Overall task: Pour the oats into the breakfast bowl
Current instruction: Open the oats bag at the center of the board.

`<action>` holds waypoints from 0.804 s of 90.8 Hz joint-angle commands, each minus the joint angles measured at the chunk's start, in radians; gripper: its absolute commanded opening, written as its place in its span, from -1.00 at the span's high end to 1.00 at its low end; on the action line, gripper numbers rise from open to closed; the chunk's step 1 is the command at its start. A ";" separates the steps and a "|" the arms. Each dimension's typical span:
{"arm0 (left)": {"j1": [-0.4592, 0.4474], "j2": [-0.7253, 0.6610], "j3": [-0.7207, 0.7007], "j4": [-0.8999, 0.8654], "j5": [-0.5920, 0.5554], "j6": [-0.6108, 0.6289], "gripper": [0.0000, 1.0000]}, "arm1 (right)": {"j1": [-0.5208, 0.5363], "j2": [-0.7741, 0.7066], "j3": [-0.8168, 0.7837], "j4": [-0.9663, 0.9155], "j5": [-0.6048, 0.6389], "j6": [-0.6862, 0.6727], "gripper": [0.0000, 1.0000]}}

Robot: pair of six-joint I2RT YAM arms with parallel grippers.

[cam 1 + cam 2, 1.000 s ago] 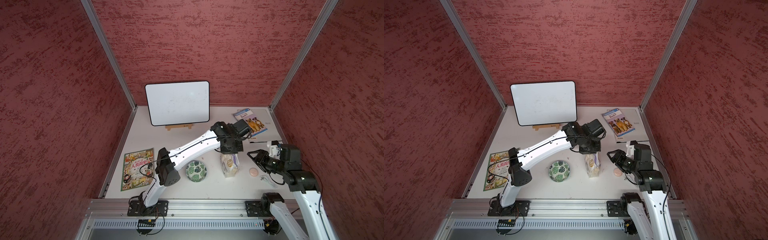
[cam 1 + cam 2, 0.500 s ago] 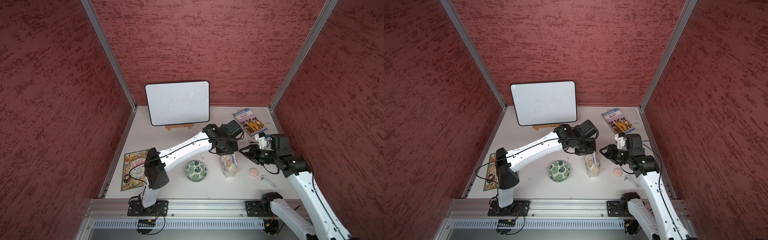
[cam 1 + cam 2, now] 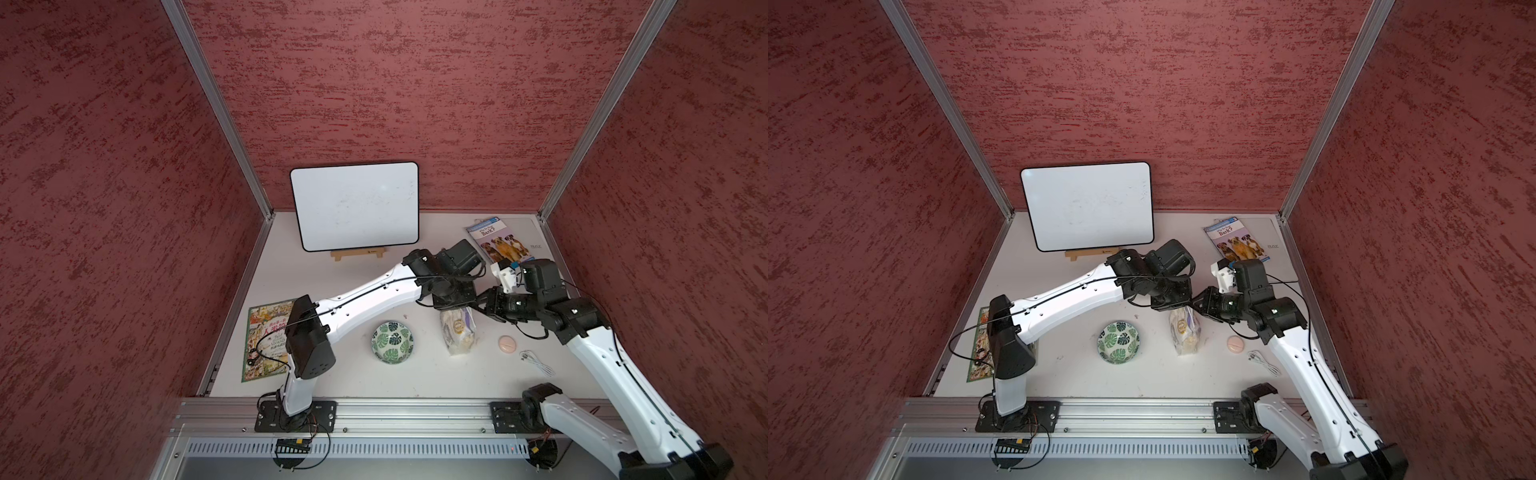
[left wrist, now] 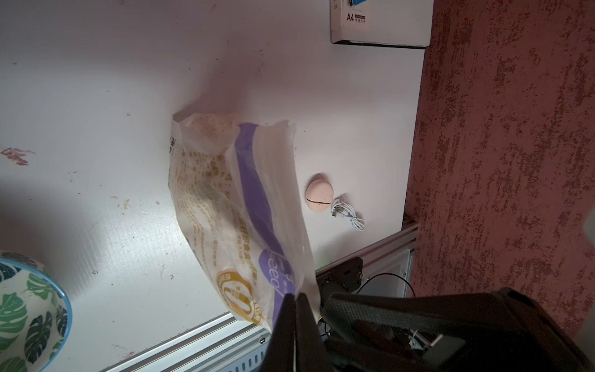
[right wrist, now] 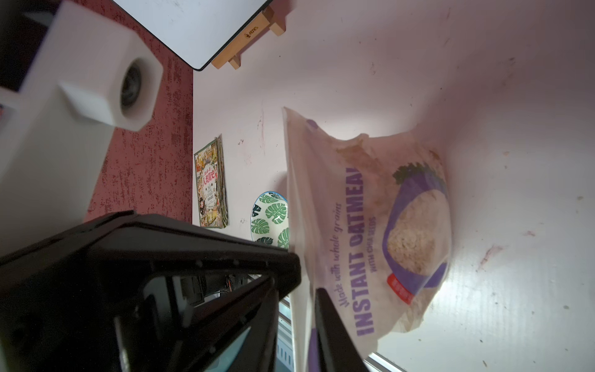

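Presently: the oats (image 3: 457,332) stand upright on the bench (image 3: 353,374), base seemingly resting on it. The bag sits between the breakfast bowl (image 3: 392,341) and a small pink disc (image 3: 507,343), apart from both. The bowl shows only its leaf pattern inside, with no flakes seen.

Left end effector (image 4: 294,294): fingers pressed together on the top edge of the bag, film pinched between them.

Right end effector (image 5: 306,283): fingers a little apart, astride the same top edge on the opposite face of the bag (image 5: 370,225). The film runs through the gap, and no bite is visible.

Step in hand, as I read it: getting a second hold at the bag's mouth, either to part it or to steady it. Pouring has not begun. Whether the mouth is sealed or open cannot be told from any view.

Next move calls for:
- the right fingers meeting on one wall of film only
- the two holds drawing apart if the mouth needs opening
- a lift and carry across to the bowl (image 4: 29,312)
- a tilt with the mouth over the rim

Risk: thin film may slip, and loose flakes may shift at once on tipping.
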 commanded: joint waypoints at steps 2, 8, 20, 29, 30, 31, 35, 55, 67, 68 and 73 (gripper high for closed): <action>0.010 -0.010 -0.024 -0.024 -0.006 0.001 1.00 | 0.027 0.010 0.023 0.016 0.028 -0.014 0.60; 0.012 -0.011 -0.024 -0.025 -0.005 0.001 1.00 | 0.031 0.010 0.020 0.012 0.040 -0.016 0.63; 0.013 -0.012 -0.024 -0.027 -0.007 0.002 1.00 | 0.033 0.005 0.016 0.003 0.049 -0.021 0.65; 0.015 -0.014 -0.024 -0.025 -0.006 0.002 1.00 | 0.037 0.005 0.008 0.009 0.046 -0.016 0.71; 0.014 -0.013 -0.024 -0.024 -0.006 0.002 1.00 | 0.039 0.005 0.008 0.009 0.046 -0.015 0.71; 0.014 -0.014 -0.024 -0.025 -0.006 0.002 1.00 | 0.039 0.005 0.007 0.009 0.047 -0.016 0.70; 0.014 -0.014 -0.022 -0.025 -0.008 0.002 1.00 | 0.044 0.007 0.004 0.010 0.048 -0.015 0.71; 0.014 -0.014 -0.024 -0.025 -0.005 0.003 1.00 | 0.060 0.016 -0.006 0.009 0.073 -0.014 0.80; 0.014 -0.014 -0.025 -0.026 -0.002 0.002 1.00 | 0.067 0.022 -0.010 0.007 0.091 -0.014 0.89; 0.014 -0.014 -0.025 -0.026 -0.003 0.002 1.00 | 0.067 0.023 -0.011 0.006 0.093 -0.014 0.90; 0.014 -0.016 -0.026 -0.027 -0.002 0.003 1.00 | 0.069 0.025 -0.010 0.006 0.101 -0.015 0.95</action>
